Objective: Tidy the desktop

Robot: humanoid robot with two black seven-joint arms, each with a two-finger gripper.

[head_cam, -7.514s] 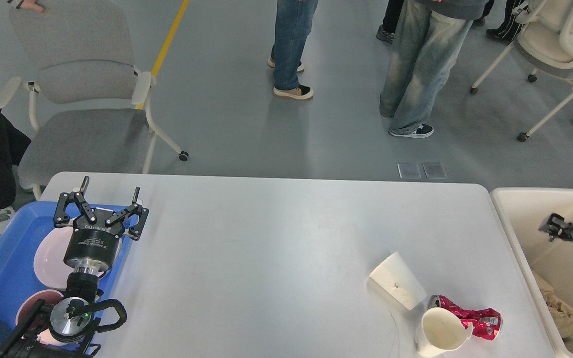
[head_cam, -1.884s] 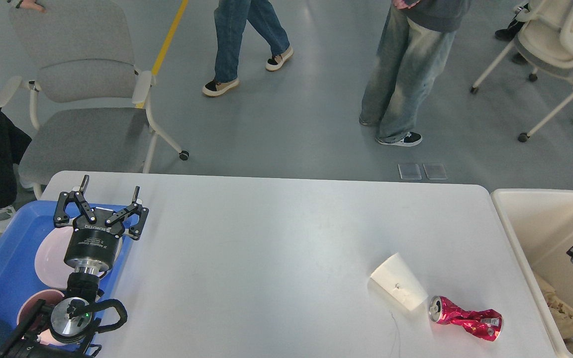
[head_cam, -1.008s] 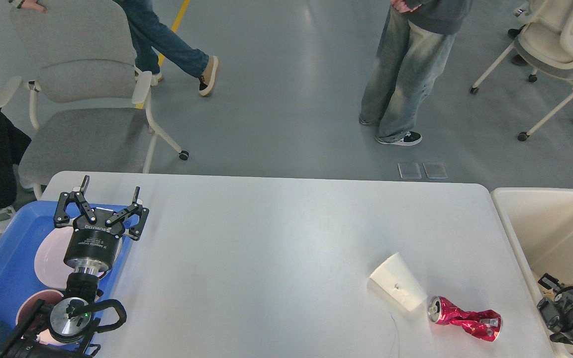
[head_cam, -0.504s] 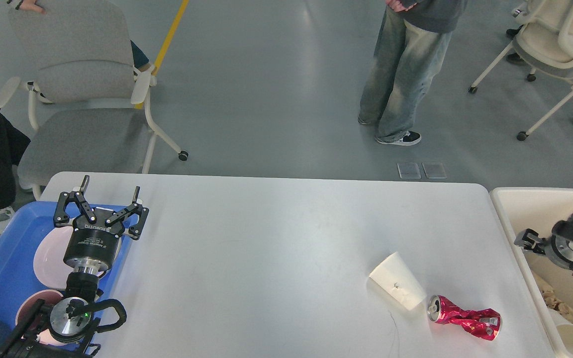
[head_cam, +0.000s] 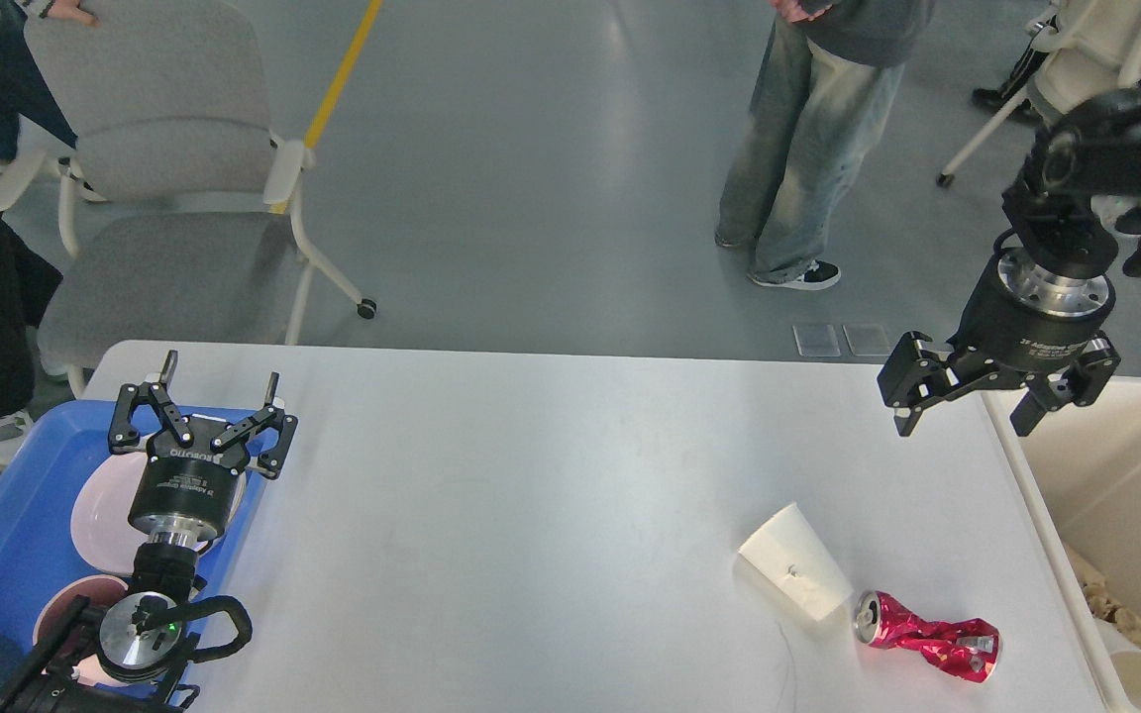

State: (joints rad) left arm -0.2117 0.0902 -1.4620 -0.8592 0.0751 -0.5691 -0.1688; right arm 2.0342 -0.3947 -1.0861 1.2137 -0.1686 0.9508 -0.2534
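The desktop (head_cam: 531,495) is a wide white tabletop filling the lower half of the head view. A white paper cup (head_cam: 794,576) lies on its side at the right, and a crushed red can (head_cam: 927,636) lies just right of it. My right gripper (head_cam: 967,424) hangs open and empty above the table's far right edge, pointing down, well above the cup. At the table's left edge my left gripper (head_cam: 219,382) stands open and empty over the blue tray (head_cam: 6,515).
The blue tray holds a pink plate (head_cam: 100,515) and a pink bowl (head_cam: 60,614). A cream bin (head_cam: 1105,495) with paper scraps and a white cup (head_cam: 1135,673) stands right of the table. Chairs and a standing person (head_cam: 808,139) are beyond the far edge.
My right arm has risen out of the cream bin and swung left, up over the table's right edge, gripper open. A white cup now lies in the bin. The left arm has not moved.
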